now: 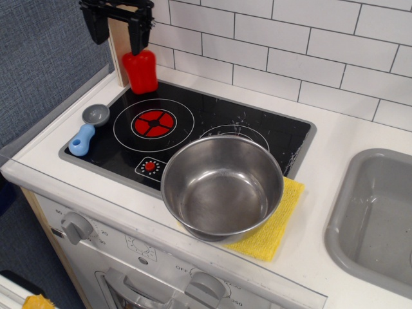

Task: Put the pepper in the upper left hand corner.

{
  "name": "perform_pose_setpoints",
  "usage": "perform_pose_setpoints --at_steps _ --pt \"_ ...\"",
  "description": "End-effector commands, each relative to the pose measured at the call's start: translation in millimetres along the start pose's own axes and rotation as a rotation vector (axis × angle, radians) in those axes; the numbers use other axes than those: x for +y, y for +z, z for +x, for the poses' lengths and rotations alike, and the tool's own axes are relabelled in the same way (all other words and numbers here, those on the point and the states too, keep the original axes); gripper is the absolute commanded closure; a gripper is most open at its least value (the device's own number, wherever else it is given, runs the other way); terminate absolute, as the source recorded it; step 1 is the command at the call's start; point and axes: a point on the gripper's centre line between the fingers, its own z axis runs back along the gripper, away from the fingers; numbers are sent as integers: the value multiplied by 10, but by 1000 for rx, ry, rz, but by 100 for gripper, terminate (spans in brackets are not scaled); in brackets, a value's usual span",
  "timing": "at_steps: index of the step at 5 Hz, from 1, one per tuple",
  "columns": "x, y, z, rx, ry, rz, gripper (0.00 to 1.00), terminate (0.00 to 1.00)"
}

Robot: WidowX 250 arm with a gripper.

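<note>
A: In the one view we have, where is the pepper (pixel 141 71)?

B: It is at the far left of the cooktop (pixel 212 122), at the corner (pixel 127 89) where the grey rim meets the wooden post (pixel 118 55) and the tile wall (pixel 290 45). It looks a little blurred and stretched tall, so I cannot tell if it rests on the glass or is just above it.

A: And the claw (pixel 116 26)?

B: It is above the pepper, at the top edge of the picture. Its two black fingers (pixel 138 33) point down and stand wide apart, so it is spread open and grips nothing. The right finger ends just over the top of the pepper; I cannot tell if it touches. The other finger is off to the left, in front of the post.

A: What else is on the table (pixel 335 154)?

B: A red burner circle (pixel 153 123) is printed on the glass, near the pepper. At the left rim of the cooktop lies a scoop with a small grey bowl (pixel 96 114) and a blue handle. A steel pot (pixel 222 187) stands at the front, half on the cooktop and half on a yellow cloth (pixel 275 226). At the right there is a grey sink (pixel 373 219), well apart from the pepper.
</note>
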Motion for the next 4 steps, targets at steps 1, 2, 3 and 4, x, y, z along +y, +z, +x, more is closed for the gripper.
perform_pose_setpoints --at_steps 1,2,3,4 --pt "-5 244 -123 -74 -15 39 0 0" --pt "-52 248 -185 -96 -55 77 0 0" --pt "-52 248 -185 -96 -55 77 0 0" --pt "-52 248 -185 -96 -55 77 0 100"
